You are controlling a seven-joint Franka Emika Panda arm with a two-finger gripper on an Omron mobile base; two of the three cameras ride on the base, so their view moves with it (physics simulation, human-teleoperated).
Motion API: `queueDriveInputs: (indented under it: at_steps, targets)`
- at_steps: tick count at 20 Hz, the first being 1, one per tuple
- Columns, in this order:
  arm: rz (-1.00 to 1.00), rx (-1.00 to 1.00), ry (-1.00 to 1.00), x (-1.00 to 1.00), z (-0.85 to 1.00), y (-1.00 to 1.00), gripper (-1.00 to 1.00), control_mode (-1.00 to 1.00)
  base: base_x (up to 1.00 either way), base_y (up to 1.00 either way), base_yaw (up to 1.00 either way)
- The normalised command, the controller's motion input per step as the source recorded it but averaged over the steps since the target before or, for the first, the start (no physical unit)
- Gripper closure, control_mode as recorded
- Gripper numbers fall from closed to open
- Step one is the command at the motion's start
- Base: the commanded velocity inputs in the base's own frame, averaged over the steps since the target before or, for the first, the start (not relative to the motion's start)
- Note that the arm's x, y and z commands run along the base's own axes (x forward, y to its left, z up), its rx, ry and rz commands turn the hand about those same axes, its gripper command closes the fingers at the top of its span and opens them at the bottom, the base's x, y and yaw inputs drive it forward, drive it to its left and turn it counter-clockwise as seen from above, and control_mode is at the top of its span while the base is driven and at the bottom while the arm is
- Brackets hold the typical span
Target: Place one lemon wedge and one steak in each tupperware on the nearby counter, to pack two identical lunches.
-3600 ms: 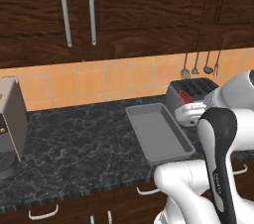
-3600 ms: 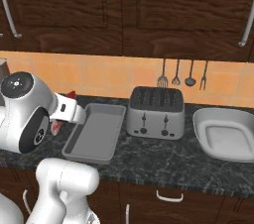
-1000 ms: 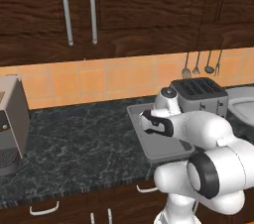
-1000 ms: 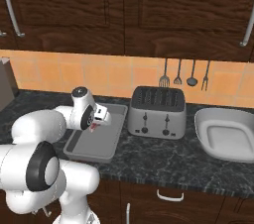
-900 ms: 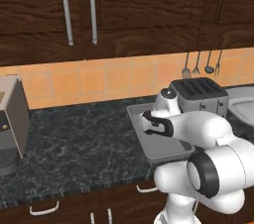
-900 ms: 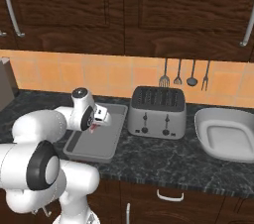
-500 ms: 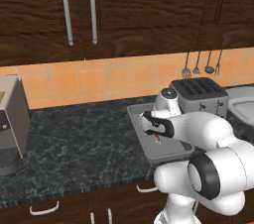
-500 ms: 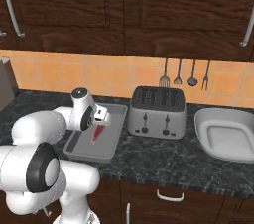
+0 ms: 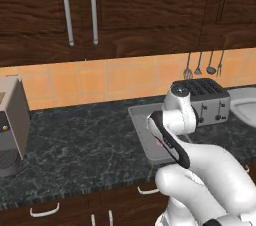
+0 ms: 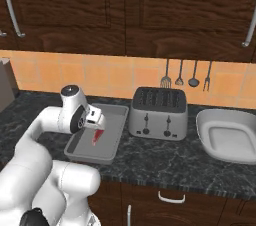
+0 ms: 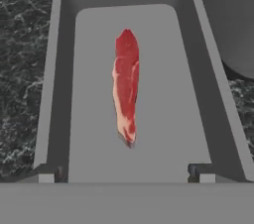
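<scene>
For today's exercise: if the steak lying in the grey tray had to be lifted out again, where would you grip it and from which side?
Grip the steak across its narrow middle, coming straight down from above. It lies flat and lengthwise on the floor of the tray, whose walls probably block a sideways approach.

Light is even and soft, with no clear source. The cabinets (image 10: 125, 10) above the toaster (image 10: 158, 113) stay dark, while the tiled wall (image 9: 100, 80) behind it glows warm. Shadows are faint: a thin one lies under the steak (image 11: 126, 84) in the tray (image 11: 59, 69). The renders are slightly soft, without glare or edge distortion.
</scene>
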Motion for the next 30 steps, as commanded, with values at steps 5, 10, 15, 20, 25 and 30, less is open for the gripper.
queueDriveInputs:
  at_steps: [5,10,15,20,25,30]
  targets:
    - [0.00,0.00,-0.12,-1.00,0.38,-0.01,-1.00,-1.00,0.00,0.00,0.00]
    - [0.00,0.00,-0.12,-0.96,0.57,-0.08,-1.00,-1.00,0.00,0.00,0.00]
    - [0.00,0.00,-0.12,-0.81,0.39,-0.06,-1.00,-1.00,0.00,0.00,0.00]
    - [-0.01,0.00,-0.13,-0.17,-0.53,-0.05,-1.00,-1.00,0.00,0.00,0.00]
    - [0.00,0.00,-0.02,0.00,-0.03,0.00,-1.00,-1.00,0.00,0.00,0.00]
    - [0.00,0.00,0.00,0.00,0.00,0.00,-1.00,1.00,-0.04,-0.02,0.00]
